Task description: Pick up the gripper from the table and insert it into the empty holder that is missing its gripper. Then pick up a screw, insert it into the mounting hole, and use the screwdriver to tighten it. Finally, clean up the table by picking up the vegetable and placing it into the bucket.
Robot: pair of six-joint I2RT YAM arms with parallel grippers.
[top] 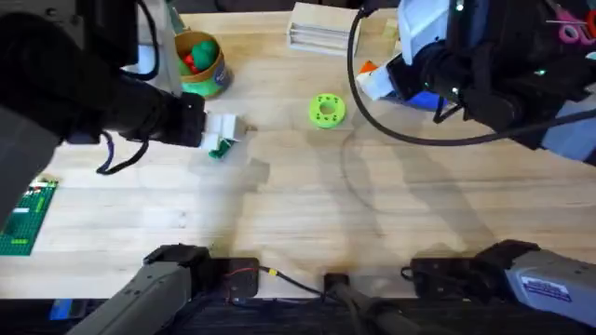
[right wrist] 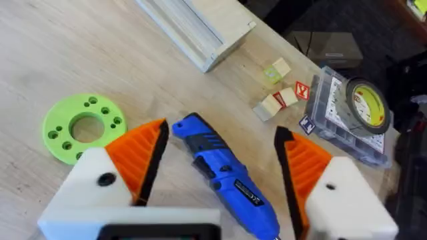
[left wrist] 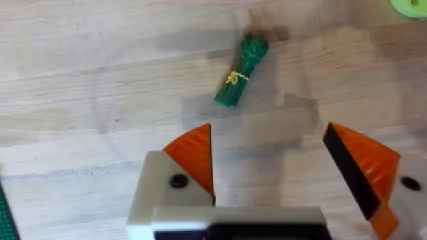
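Pale wood bears the slim, yellow-banded green vegetable (left wrist: 240,72) before the spread left tool (left wrist: 270,163).

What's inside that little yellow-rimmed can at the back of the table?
The bucket holds something red and something rounded and green. Only their tops show above the rim; whatever lies beneath them, and the can's bottom, is covered, so I cannot say what they are.

Green holed disc (top: 325,110) — plastic ring (right wrist: 366,107)
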